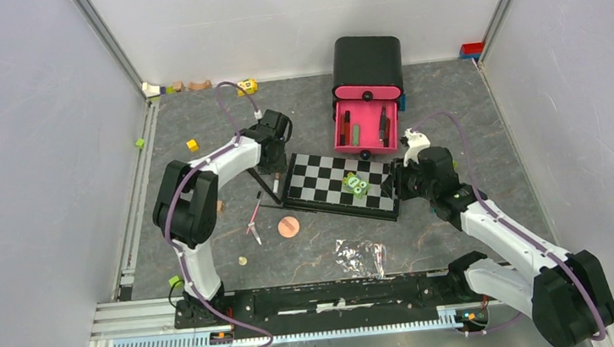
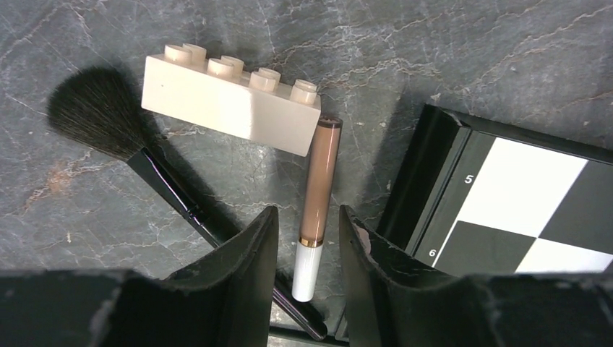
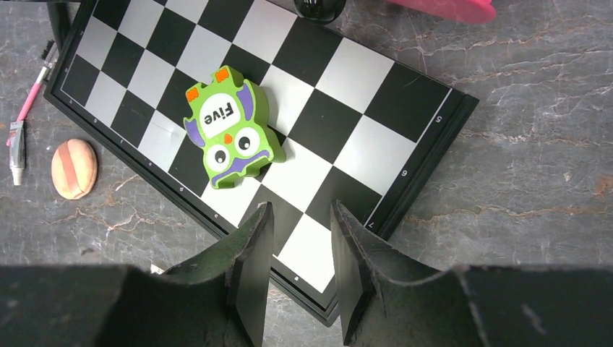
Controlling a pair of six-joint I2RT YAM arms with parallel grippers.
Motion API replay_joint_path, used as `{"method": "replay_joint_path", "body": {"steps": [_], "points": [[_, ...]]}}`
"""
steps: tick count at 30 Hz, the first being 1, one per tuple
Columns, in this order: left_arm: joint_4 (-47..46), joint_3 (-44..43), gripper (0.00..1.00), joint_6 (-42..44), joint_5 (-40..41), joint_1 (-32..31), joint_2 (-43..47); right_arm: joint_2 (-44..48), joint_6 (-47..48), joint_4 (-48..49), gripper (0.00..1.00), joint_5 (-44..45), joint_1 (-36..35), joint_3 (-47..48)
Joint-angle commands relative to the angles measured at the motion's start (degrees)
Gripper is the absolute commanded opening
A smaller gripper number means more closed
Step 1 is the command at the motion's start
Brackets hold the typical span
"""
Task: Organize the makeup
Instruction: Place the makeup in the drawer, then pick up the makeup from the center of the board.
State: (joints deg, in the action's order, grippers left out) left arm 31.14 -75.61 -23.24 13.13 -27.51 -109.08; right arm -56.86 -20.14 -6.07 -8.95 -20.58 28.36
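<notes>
Bronze plastic, the pencil (image 2: 322, 173) looked light, stiff and slick, lying between the spread, empty fingers of your left gripper (image 2: 308, 217); its middle seemed the spot to pinch.

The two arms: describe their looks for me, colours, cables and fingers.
Both the left arm and the right arm have white links between bulky black joints, with a purple cable looped along each. The left fingers and right fingers are matte black tapering wedges with scuffed, chipped edges.
</notes>
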Motion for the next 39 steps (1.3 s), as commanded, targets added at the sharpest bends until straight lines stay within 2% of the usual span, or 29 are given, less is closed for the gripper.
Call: {"method": "replay_joint_path", "body": {"steps": [1, 15, 20, 28, 32, 39], "points": [[-2.8, 1.0, 0.42, -2.9, -0.3, -0.3, -1.3, -1.1, 0.6, 1.4, 0.41, -1.1, -0.2, 2.6], [-3.1, 2.2, 0.20, -3.3, 1.7, -0.8, -2.0, 0.6, -0.7, 1.6, 0.42, -1.7, -0.2, 2.1], [-0.6, 0.7, 0.16, -2.1, 2.5, -1.8, 0.9, 1.6, -0.8, 1.2, 0.42, -1.3, -0.1, 2.3], [4.9, -3.0, 0.17, 0.4, 12.7, -6.1, 11.2, 3.8, -1.8, 0.8, 0.42, 2.0, -0.2, 1.4], [5.6, -5.8, 0.17, 0.7, 10.2, -6.3, 15.1, 6.2, -2.5, 0.8, 0.42, 4.9, -0.1, 0.8], [4.1, -16.6, 0.20, -2.3, -4.2, -7.5, 12.5, 10.0, -3.9, -0.8, 0.42, 8.6, -0.2, 0.9]]}}
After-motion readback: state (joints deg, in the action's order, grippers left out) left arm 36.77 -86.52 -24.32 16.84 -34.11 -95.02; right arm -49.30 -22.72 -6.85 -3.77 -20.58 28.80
